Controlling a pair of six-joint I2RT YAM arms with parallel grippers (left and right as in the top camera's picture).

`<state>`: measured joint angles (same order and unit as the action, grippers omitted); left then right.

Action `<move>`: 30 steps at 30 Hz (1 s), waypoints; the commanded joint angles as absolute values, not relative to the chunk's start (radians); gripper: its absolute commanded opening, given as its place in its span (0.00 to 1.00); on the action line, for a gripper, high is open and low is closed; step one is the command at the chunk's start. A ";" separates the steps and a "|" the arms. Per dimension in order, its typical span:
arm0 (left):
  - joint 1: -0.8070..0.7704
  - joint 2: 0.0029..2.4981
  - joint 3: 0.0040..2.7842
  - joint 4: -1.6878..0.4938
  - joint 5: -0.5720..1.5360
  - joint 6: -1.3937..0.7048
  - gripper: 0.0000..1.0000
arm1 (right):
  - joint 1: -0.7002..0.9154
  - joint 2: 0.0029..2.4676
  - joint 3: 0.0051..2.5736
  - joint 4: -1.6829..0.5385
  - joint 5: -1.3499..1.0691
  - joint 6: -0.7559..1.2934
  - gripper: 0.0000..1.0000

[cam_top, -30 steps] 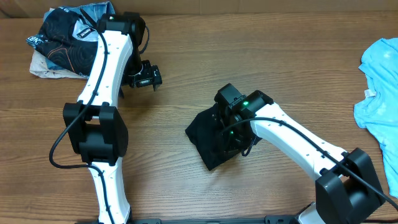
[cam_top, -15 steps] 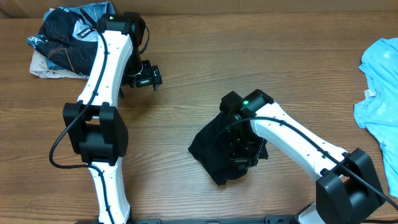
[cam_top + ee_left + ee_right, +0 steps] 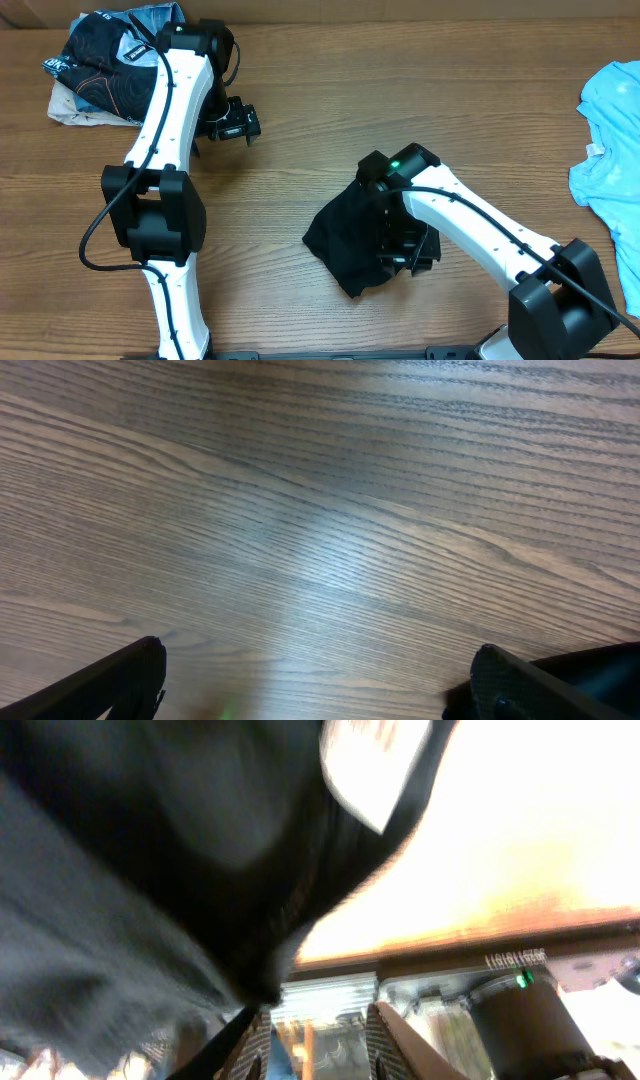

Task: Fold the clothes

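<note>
Clothes [image 3: 335, 225]: one black shirt [image 3: 345, 250], one light blue T-shirt [image 3: 610, 125], one patterned pile [image 3: 95, 70].

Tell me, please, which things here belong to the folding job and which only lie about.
Job: black shirt, bunched mid-table; light blue T-shirt, right edge; right gripper, at the black shirt.
Lying about: heap of dark printed clothes, far left corner; left gripper, open over the table.
</note>
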<state>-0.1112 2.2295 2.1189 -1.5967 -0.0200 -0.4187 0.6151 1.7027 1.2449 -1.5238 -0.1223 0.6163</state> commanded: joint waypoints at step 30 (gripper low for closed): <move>-0.118 2.196 2.116 -1.597 -0.026 -0.422 1.00 | 0.265 1.635 1.184 -1.166 -0.050 0.707 0.62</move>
<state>-0.1116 2.2295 2.1189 -1.5940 -0.0200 -0.4187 0.2665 1.6394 1.2011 -1.1721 -0.0292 0.6968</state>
